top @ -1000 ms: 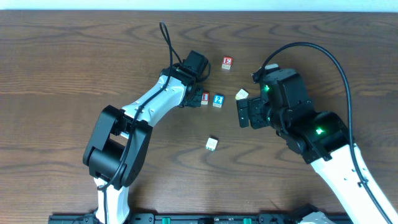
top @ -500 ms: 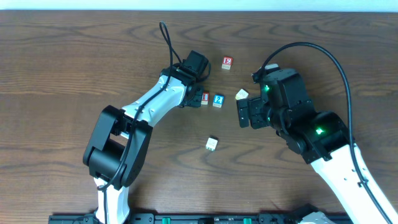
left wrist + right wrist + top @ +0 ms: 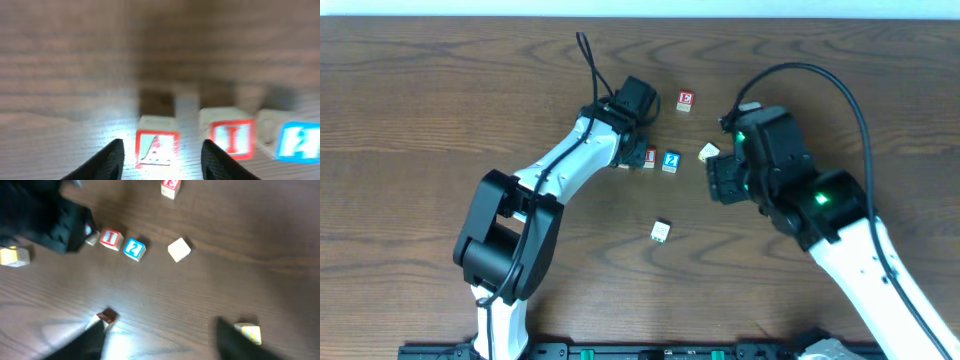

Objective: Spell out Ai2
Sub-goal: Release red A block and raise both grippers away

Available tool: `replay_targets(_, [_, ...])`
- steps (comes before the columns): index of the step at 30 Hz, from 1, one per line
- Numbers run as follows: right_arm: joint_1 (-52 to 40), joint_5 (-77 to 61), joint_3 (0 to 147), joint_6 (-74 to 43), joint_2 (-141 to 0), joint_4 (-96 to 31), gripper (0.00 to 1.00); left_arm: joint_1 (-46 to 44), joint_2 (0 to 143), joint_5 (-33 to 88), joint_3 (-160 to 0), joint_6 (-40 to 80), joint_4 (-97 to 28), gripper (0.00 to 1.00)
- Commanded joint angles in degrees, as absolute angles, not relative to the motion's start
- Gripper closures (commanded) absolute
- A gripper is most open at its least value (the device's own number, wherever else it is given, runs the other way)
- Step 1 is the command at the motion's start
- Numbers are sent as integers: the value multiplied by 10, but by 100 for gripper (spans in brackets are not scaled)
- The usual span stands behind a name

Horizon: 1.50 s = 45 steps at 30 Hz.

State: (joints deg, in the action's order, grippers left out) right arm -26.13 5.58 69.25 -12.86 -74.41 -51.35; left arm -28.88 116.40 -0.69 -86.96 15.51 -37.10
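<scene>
Shifted slightly since a second ago: right end effector (image 3: 718, 181), fingers spread, empty; cubes unmoved. Left end effector (image 3: 161, 145): spread wide, straddling the A cube (image 3: 156, 148), gripping nothing. Row on desk (image 3: 420, 120): A cube, I cube (image 3: 231, 138), 2 cube (image 3: 300, 141), close together. Hazard: a skewed withdrawal could clip A, shoving it into I.

The left arm (image 3: 565, 165) lay extended forward and to the right over the surface, its wrist tipped down. Its jaws stood parted, with both fingertips (image 3: 109, 159) low near the surface. The right arm (image 3: 825, 215) angled in from the right with its wrist raised and its jaws spread wide, blurred in the right wrist view.
</scene>
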Motion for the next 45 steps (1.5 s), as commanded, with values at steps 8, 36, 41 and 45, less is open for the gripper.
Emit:
replay_targets(8, [-193, -105, 693, -156, -910, -441, 99, -226, 1128, 29, -951, 153, -452, 94])
replay_targets(36, [-188, -23, 693, 9, -1106, -291, 99, -172, 1128, 136, -864, 120, -419, 94])
replay_targets(41, [-188, -11, 693, 10, -1107, -291, 42, -172, 1128, 136, -864, 120, -418, 94])
replay_targets(45, [-188, -10, 693, 9, -1107, -292, 30, -172, 1128, 136, -864, 120, -419, 94])
